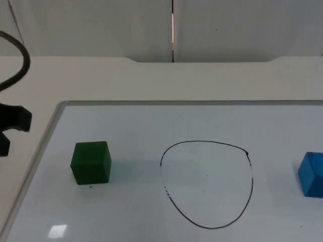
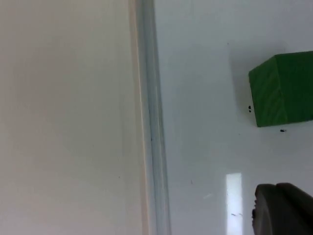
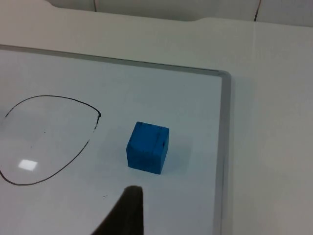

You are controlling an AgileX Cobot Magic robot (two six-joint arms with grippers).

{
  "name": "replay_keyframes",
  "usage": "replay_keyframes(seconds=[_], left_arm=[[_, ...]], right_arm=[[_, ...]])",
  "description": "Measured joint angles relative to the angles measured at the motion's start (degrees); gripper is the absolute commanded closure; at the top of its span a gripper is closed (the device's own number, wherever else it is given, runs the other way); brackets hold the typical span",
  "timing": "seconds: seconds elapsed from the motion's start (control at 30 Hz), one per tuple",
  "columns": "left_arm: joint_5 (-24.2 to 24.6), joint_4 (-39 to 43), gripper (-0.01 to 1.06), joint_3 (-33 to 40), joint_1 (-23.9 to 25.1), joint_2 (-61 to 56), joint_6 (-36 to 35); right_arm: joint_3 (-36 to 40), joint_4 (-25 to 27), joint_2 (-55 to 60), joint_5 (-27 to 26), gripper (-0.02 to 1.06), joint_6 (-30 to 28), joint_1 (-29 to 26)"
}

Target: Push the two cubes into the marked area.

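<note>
- The drawn ring (image 1: 207,184) sits nearest on the whiteboard (image 1: 151,121) and holds neither cube, so no push has landed yet.
- The green cube (image 1: 91,162) stands on the board on the left arm's side, well apart from the ring; the blue cube (image 1: 311,174) stands on the right arm's side, also clear of the line.
- The left gripper (image 1: 10,126) hangs off the board's left edge, beside the frame and near the green cube but not touching it. Its fingers are pressed together.
- The right gripper's fingertip (image 3: 122,213) is high above the table, far from the blue cube (image 3: 148,147) (I cannot tell how the fingers are set).
- Judged from this, the step in hand is the approach, before first contact.
- The next move calls for each gripper to get low behind its cube, on the side away from the ring, then push squarely through the cube's middle so it slides straight in and does not turn.
</note>
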Motion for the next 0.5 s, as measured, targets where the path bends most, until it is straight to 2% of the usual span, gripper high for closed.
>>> replay_keyframes(seconds=[0.03,0.17,0.37,0.5], left_arm=[[0.0,0.0,1.05,0.0,0.0,0.0,0.0],[-7.0,0.35,1.05,1.57,-0.27,6.2,-1.35],[-10.59,0.57,1.05,1.8,-1.49,11.4,-1.47],[-14.83,0.57,1.05,1.8,-3.29,16.91,-1.61]], right_arm=[[0.0,0.0,0.0,0.0,-0.01,0.0,0.0],[0.0,0.0,0.0,-0.11,-0.01,0.0,0.0],[0.0,0.0,0.0,-0.11,-0.01,0.0,0.0],[0.0,0.0,0.0,-0.11,-0.01,0.0,0.0]])
